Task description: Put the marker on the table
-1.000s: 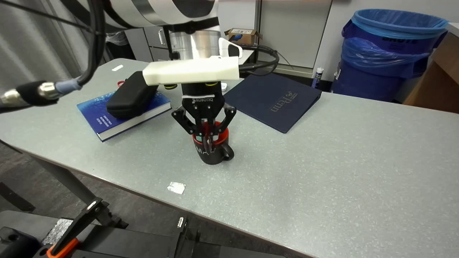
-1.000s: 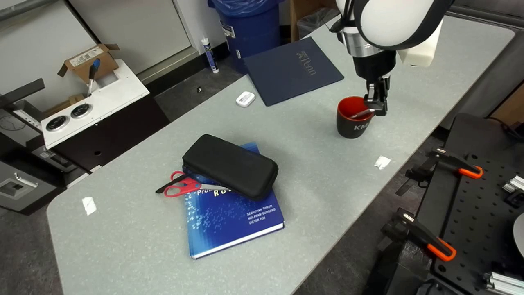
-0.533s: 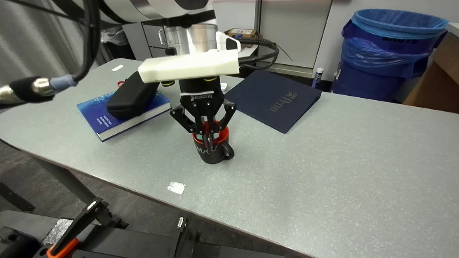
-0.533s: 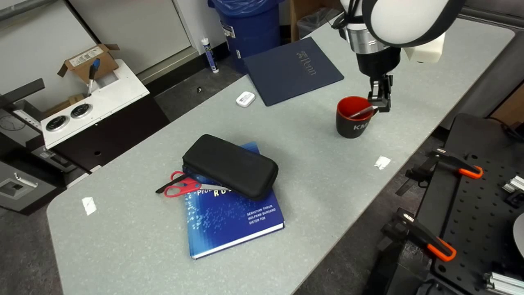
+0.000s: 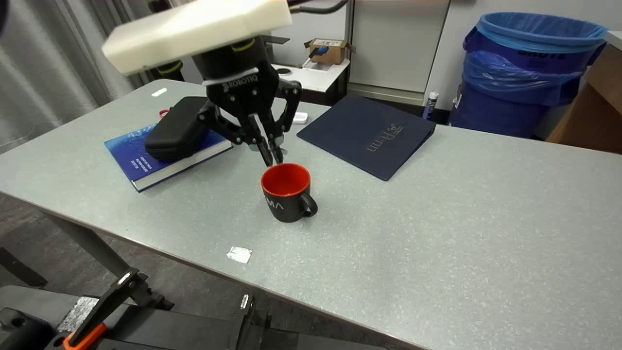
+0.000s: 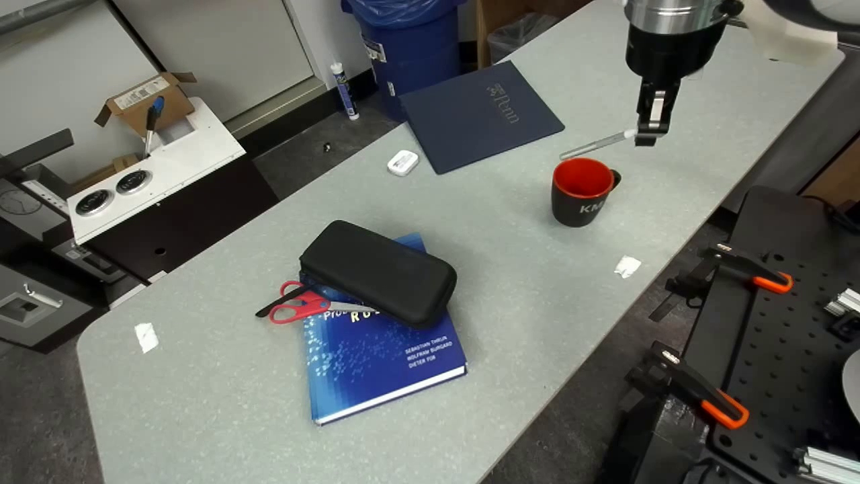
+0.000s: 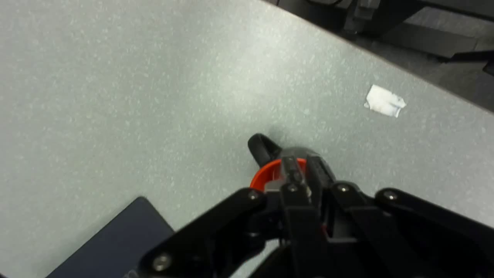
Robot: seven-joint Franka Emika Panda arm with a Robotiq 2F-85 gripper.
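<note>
The marker (image 6: 596, 145) is a slim greyish stick with a whitish end, seen in an exterior view. My gripper (image 6: 652, 138) is shut on its whitish end, and the marker sticks out sideways, tilted, past the mug's rim. In an exterior view my gripper (image 5: 273, 159) is above and behind the mug, and its fingers mostly hide the marker. In the wrist view the gripper's fingers (image 7: 303, 164) are close together over the mug; the marker is not clear there. The light grey table (image 5: 437, 233) spreads below in all views, also in an exterior view (image 6: 222, 396).
A black mug with a red inside (image 5: 287, 201) stands upright below my gripper, handle attached. A dark blue Penn folder (image 5: 374, 136) lies behind it. A blue book (image 6: 383, 363) carries a black case (image 6: 379, 272) and red scissors (image 6: 302, 308). A small white case (image 6: 403, 163) lies near the folder.
My gripper has risen and tilted, lifting the marker out of the mug, where it leaned before. The mug has stayed in place.
</note>
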